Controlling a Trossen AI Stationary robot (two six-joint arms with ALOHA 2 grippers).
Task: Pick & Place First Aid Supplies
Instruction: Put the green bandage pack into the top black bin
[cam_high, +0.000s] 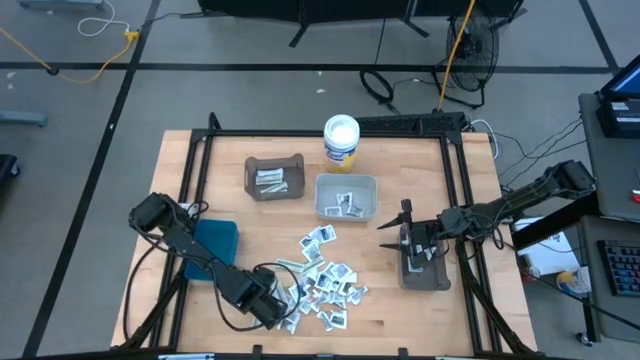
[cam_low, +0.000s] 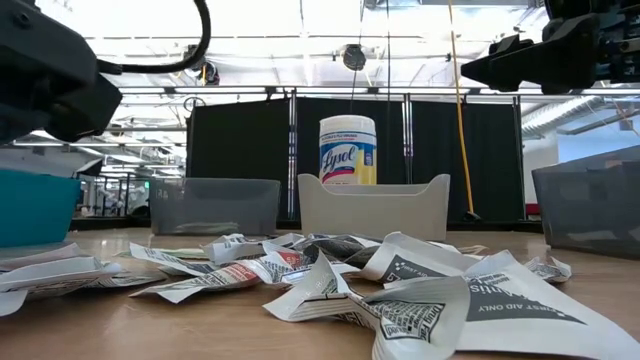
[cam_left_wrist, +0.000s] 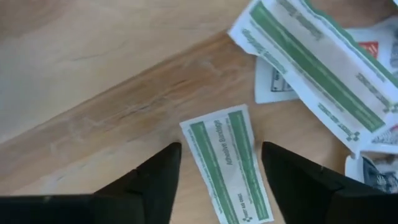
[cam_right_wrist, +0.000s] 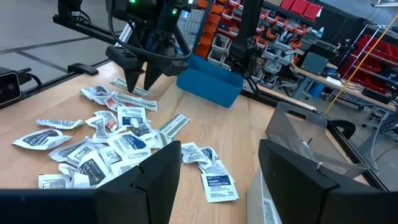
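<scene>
So from overhead, the scattered pile of small white and silvery first aid packets (cam_high: 322, 280) sits on the near middle of the wooden table (cam_high: 250, 225), with the left gripper (cam_high: 280, 308) down at the pile's left edge. Only the left wrist view shows what's actually under it: a flat white adhesive bandage strip with green stripes (cam_left_wrist: 227, 163) lying on the wood between the two spread fingers (cam_left_wrist: 153, 180), not pinched, jaws released. The right gripper (cam_high: 412, 245) hovers over a dark grey bin (cam_high: 424, 268) on the right, fingers apart and holding nothing. The high view also shows packets already in the brown bin (cam_high: 274, 178) and the light grey bin (cam_high: 346, 197), which the low view can't see into. The white round tub with blue-yellow label (cam_low: 347, 150) reads clearest from table height. A teal bin (cam_high: 215, 241) sits left
</scene>
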